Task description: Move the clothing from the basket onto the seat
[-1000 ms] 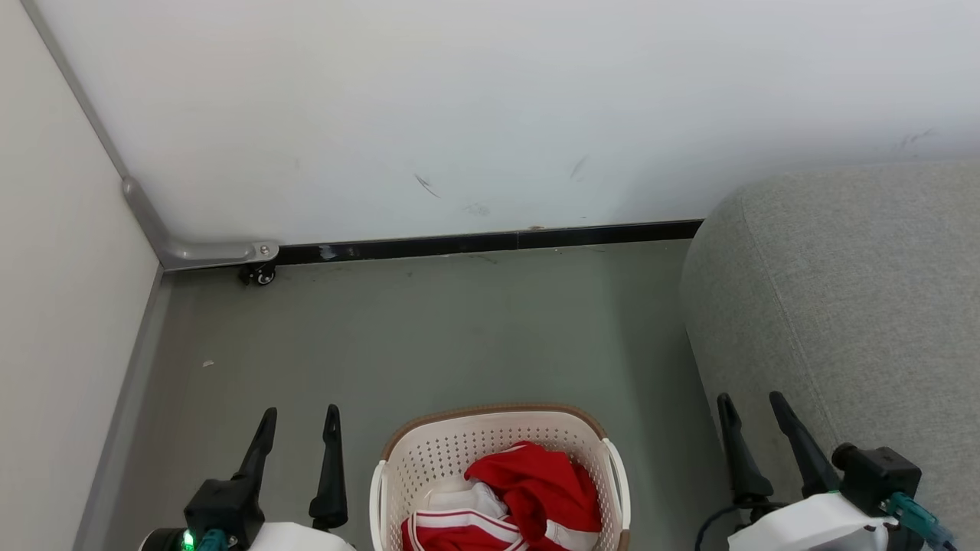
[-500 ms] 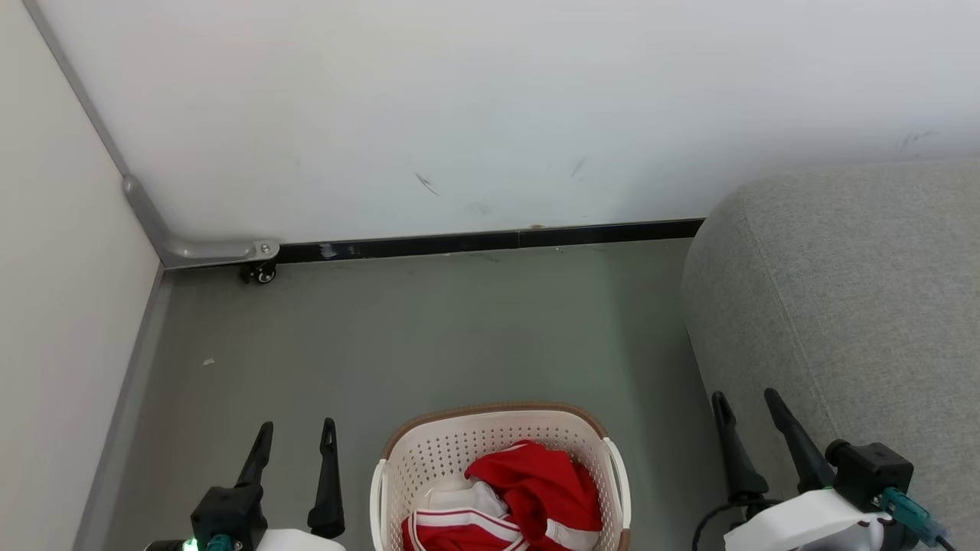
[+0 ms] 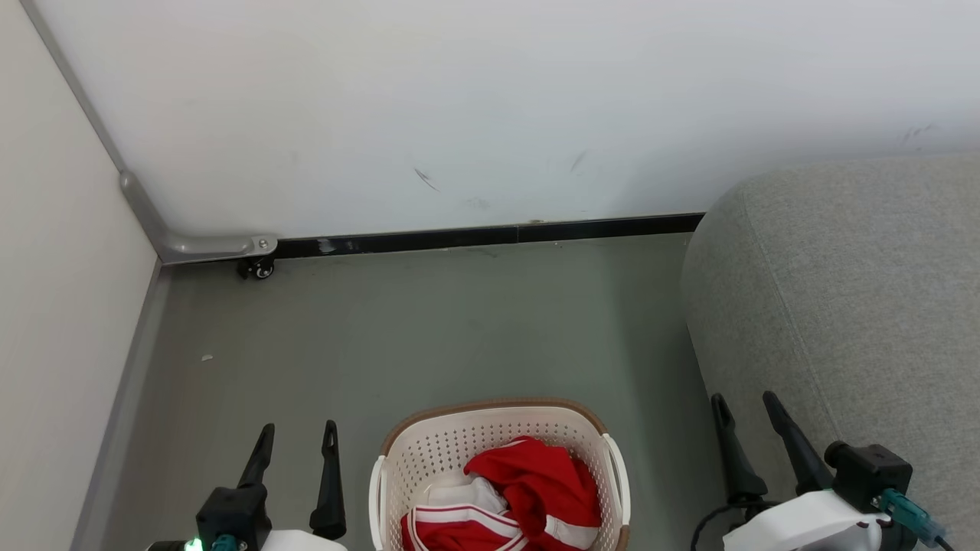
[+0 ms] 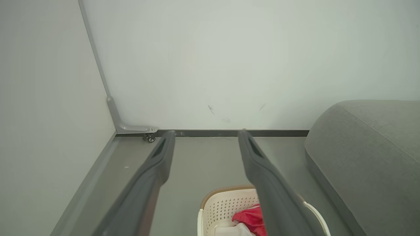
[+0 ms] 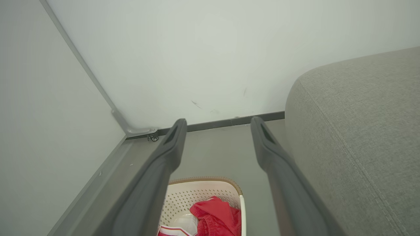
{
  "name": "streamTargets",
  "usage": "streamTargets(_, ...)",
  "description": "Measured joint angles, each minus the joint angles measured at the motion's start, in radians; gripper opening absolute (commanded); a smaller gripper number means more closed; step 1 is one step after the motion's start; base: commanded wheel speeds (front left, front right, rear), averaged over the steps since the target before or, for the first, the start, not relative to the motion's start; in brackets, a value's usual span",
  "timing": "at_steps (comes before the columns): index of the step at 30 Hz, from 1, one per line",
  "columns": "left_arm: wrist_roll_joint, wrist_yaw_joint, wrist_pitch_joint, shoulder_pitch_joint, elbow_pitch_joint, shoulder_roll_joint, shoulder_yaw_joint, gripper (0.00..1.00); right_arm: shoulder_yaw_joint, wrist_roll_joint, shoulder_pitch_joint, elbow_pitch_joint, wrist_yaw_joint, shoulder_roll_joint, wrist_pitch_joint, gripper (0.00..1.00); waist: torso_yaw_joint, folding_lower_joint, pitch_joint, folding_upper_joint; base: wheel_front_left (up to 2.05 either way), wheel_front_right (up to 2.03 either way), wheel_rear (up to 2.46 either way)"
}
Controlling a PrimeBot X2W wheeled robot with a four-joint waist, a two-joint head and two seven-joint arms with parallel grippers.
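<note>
- Head view: the clothing (image 3: 536, 490), red sports garments with white panels and striped trim, lies bunched inside the cream perforated basket (image 3: 490, 404), which stands on the grey floor (image 3: 421, 329) at the near edge of the scene.
- The light-grey sofa (image 3: 842, 306) is at the right, just beside the basket but apart from it, and no garment shows on the part of it in view.
- The left gripper (image 3: 298, 425) hangs near and to the left of the basket. Its fingers are spread, hold nothing and point toward the far wall.
- The right gripper (image 3: 742, 397) hangs near and to the right, in front of the sofa's side, also spread and empty.
- Left wrist view: the left gripper (image 4: 206, 132) has its two fingers wide apart over bare floor. The basket (image 4: 226, 189) with a fold of red clothing (image 4: 249, 218) sits low and to the right of them, untouched.
- Right wrist view: the right gripper (image 5: 219, 120) is likewise parted with nothing between its fingers. The basket (image 5: 203, 179) and clothing (image 5: 213, 213) lie below them, with the sofa (image 5: 354, 131) close on the right.
- Judgement: the task looks to be at its very start. No garment is lifted or grasped, so reaching in, gripping, carrying and laying the clothing on the sofa are all still to do.
</note>
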Motion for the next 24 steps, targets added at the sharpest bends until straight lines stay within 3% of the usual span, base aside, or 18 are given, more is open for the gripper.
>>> streamTargets(24, 0.013, 0.005, 0.000, -0.029, 0.029, -0.002, 0.011, 1.00, -0.015, 0.008, -0.006, -0.024, 0.000, 0.000, 0.000, 1.00, -0.010, -0.0001, 0.044, 0.0000, 0.00, 0.00, 0.00)
